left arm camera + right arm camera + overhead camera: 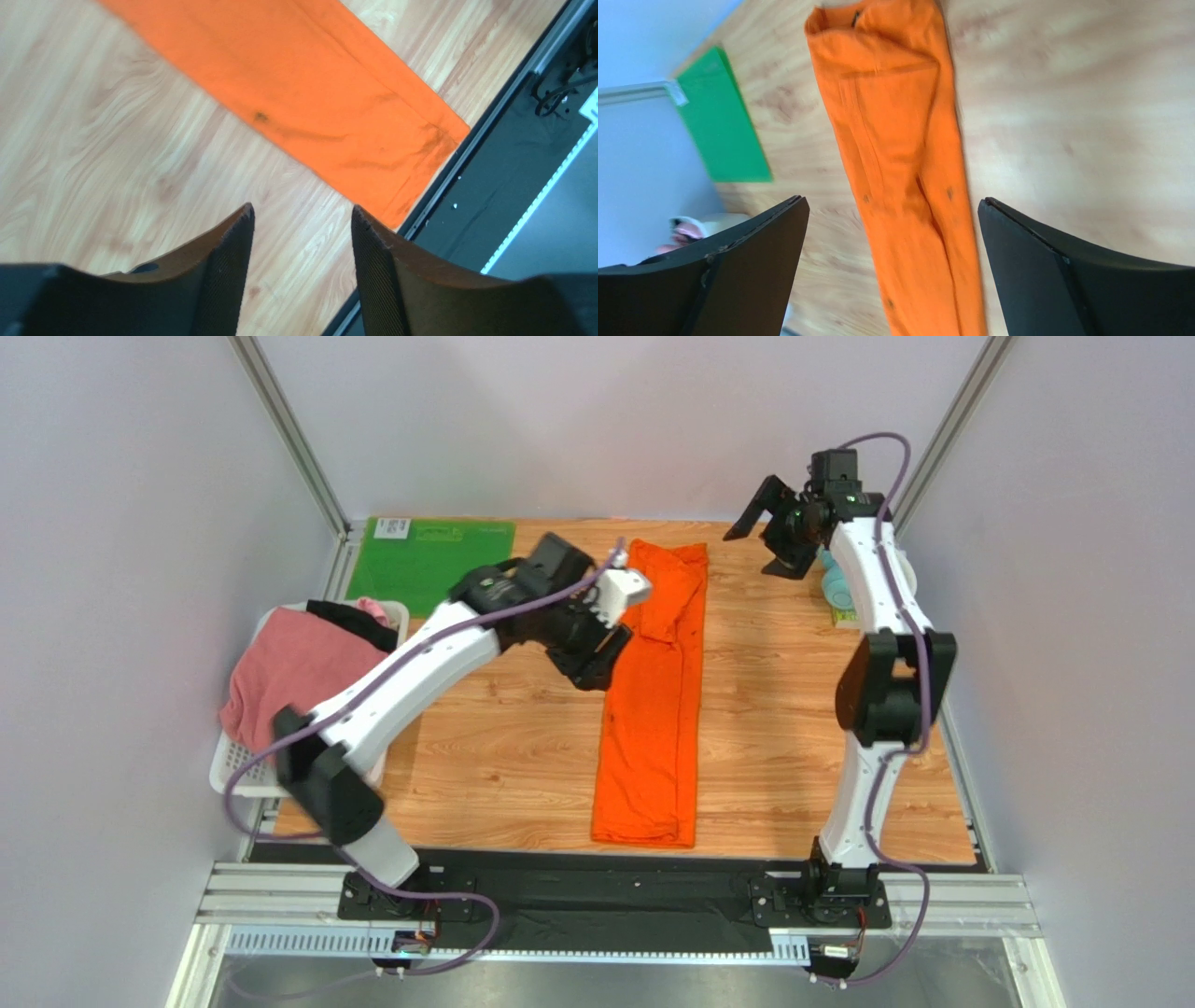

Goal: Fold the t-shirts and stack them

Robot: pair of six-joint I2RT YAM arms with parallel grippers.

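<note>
The bright orange cotton t-shirt (652,700) lay on the pale wood-grain table (814,756) as a long narrow strip, its sides folded in, running from the far side to the near edge. Its far end looked thicker and a little rumpled; its near hem lay flat.

The left gripper (302,213) hovered just beside the strip's far half, on its left. Its jaws stood about halfway apart, with only bare wood between them. The right gripper (892,201) was raised well clear at the far right, its jaws spread wide and empty.

The dusty pink t-shirt (288,672) and the black t-shirt (351,623) waited in the white plastic basket (232,763) at the left, near the flat green mat (428,560).

The step in hand was probably the end-to-end fold. To do it well, each gripper should pinch one corner of the same short end, catching every layer (a grip on the top layer alone would peel the side folds open). Both should lift only enough to clear the cloth, travel together along the strip, and lay the end squarely over the other, edges matched.
</note>
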